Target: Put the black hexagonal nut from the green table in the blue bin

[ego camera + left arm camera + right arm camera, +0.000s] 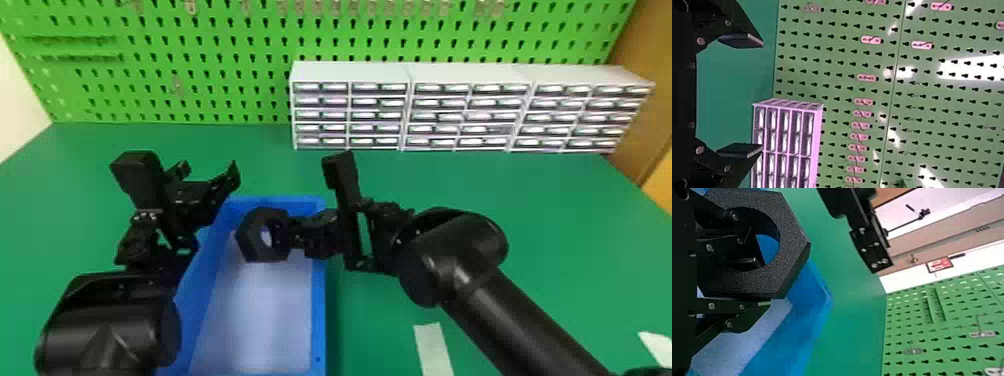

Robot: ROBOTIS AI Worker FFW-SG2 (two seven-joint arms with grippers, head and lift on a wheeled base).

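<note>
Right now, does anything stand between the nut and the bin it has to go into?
Nothing visible does. The right gripper holds the nut above the bin, whose pale floor shows past it; the left gripper is off to the nut's left.

Open blue bin [318, 300] beneath nut [251, 244]

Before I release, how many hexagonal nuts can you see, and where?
1: the black hexagonal nut, held by the right end effector over the blue bin. Another could be hidden behind the left arm or right arm.
</note>
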